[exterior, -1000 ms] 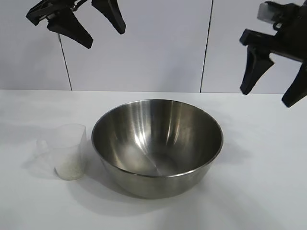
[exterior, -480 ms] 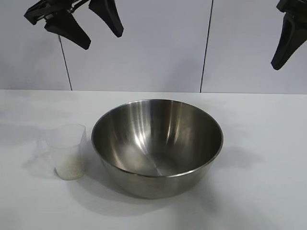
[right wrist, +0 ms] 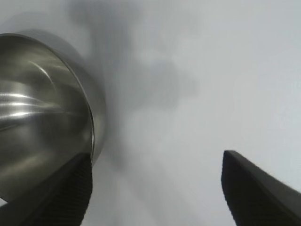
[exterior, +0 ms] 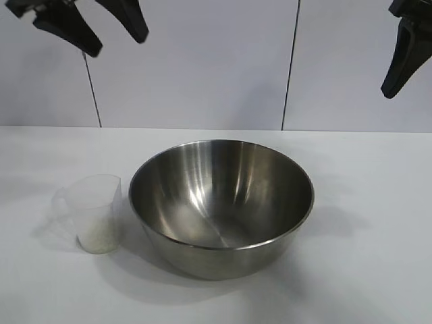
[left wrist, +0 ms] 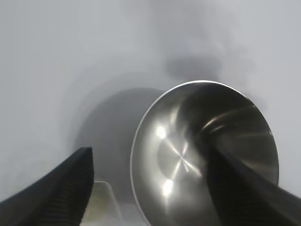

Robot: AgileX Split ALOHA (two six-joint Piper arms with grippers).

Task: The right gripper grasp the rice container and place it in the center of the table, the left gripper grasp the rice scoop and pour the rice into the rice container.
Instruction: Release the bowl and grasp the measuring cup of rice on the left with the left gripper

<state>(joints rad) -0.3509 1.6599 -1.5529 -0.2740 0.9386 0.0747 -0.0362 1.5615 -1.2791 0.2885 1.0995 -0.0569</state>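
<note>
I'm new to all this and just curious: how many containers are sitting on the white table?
2. A large round shiny stainless-steel bowl stands mid-table; a small translucent plastic measuring cup holding white rice stands close beside it, on the exterior view's left. Nothing else shows.

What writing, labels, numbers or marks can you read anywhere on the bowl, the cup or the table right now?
None can be read.
Steel bowl: bare metal, no label or stamp showing in any view.
Plastic cup: clear wall with rice at the bottom; no measuring marks can be made out.
Table and back wall: plain, no text or signs.
</note>
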